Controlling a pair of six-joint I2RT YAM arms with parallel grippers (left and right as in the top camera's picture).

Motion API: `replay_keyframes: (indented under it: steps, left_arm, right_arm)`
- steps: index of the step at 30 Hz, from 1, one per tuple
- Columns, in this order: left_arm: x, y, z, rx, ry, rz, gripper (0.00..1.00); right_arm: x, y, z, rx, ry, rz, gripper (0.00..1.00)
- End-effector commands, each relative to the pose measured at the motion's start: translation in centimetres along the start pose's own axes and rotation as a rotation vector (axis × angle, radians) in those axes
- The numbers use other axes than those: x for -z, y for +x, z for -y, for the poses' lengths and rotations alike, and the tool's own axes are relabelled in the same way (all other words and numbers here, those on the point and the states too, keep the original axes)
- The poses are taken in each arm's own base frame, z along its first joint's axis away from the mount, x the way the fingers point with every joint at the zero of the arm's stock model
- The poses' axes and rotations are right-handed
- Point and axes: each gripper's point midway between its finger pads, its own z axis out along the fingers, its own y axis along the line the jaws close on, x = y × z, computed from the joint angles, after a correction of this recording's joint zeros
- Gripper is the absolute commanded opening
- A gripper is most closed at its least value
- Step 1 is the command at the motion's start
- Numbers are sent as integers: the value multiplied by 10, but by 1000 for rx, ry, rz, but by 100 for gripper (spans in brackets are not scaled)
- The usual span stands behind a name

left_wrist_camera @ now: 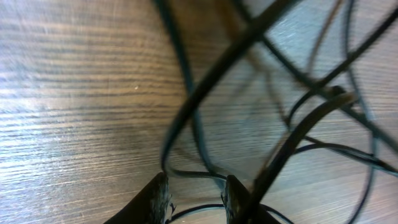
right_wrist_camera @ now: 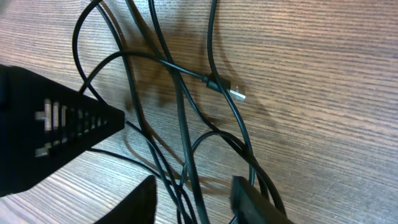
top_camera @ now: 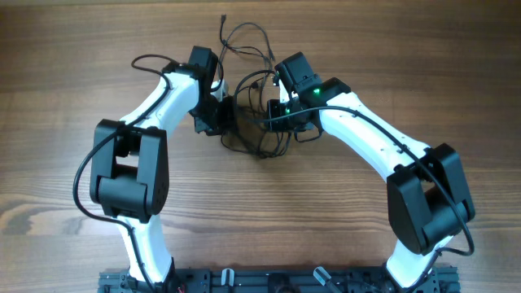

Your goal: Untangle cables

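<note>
The cables [top_camera: 254, 49] lie as a tangle of thin black cords on the wooden table, between the two arms. My left gripper [left_wrist_camera: 196, 196] is low over the left side of the tangle. Its jaws stand apart, with one cord looping loosely across the gap. Other cords [left_wrist_camera: 205, 93] arch up in front of it. My right gripper [right_wrist_camera: 196, 199] is open over the right side, and several cords [right_wrist_camera: 186, 143] run between its fingers without being pinched. One cord ends in a silver-tipped plug [right_wrist_camera: 236, 93] lying flat on the wood.
A black part of the left arm [right_wrist_camera: 50, 130] stands close at the left of the right wrist view. Both white arms [top_camera: 163, 98] [top_camera: 366, 134] reach in from the front edge. Loose cord loops [top_camera: 244, 32] extend toward the far side of the table [top_camera: 440, 57].
</note>
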Motion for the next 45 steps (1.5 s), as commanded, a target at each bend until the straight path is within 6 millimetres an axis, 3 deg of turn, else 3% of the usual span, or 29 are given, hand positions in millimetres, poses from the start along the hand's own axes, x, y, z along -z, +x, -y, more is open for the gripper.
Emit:
replay_keyframes:
  steps: [1,6,8,10,11,12,13,15,17,21,23,25,28,31,34,38,45]
  left_arm:
    - [-6,8,-6,0,-13,0,30]
    - [-8,6,-6,-3,-10,8,31]
    - [-8,5,-6,-4,-9,12,32]
    - [-8,5,-5,-5,-7,11,31]
    - [-8,6,-4,-3,-2,9,28]
    - [-8,6,-2,-1,10,5,8]
    - [-7,7,-2,-2,13,4,4]
    - [0,3,-1,2,21,17,4]
    - [19,-3,-1,11,33,56,4]
    - [85,-26,-7,33,84,233,4]
    - [119,-33,-22,92,72,329,4]
    - [160,-38,-61,253,10,449,4]
    - [192,-37,-104,386,-31,531,4]
    - [205,-30,-150,544,-46,544,4]
    - [213,-23,-179,629,-54,551,4]
    - [225,-11,-220,745,-68,570,4]
    - [238,6,-262,868,-76,598,4]
  right_arm:
    - [-9,2,2,8,22,-11,38]
    - [-31,14,12,10,20,-11,38]
    - [-39,18,16,15,13,3,25]
    - [-42,19,18,14,11,7,21]
    - [-42,19,17,13,11,8,20]
    - [-42,19,17,9,10,9,19]
    - [-41,17,17,5,9,11,4]
    - [-35,13,15,1,-1,11,4]
    - [-20,5,7,-2,-46,9,4]
    - [28,-28,1,18,-103,121,4]
    - [52,-40,4,24,-112,184,4]
    - [79,-55,19,-1,-88,261,4]
    - [97,-67,47,-48,-29,319,4]
    - [100,-71,73,-80,26,328,4]
    - [103,-73,97,-111,117,347,4]
    - [106,-76,112,-125,190,369,4]
    - [116,-81,138,-152,344,422,4]
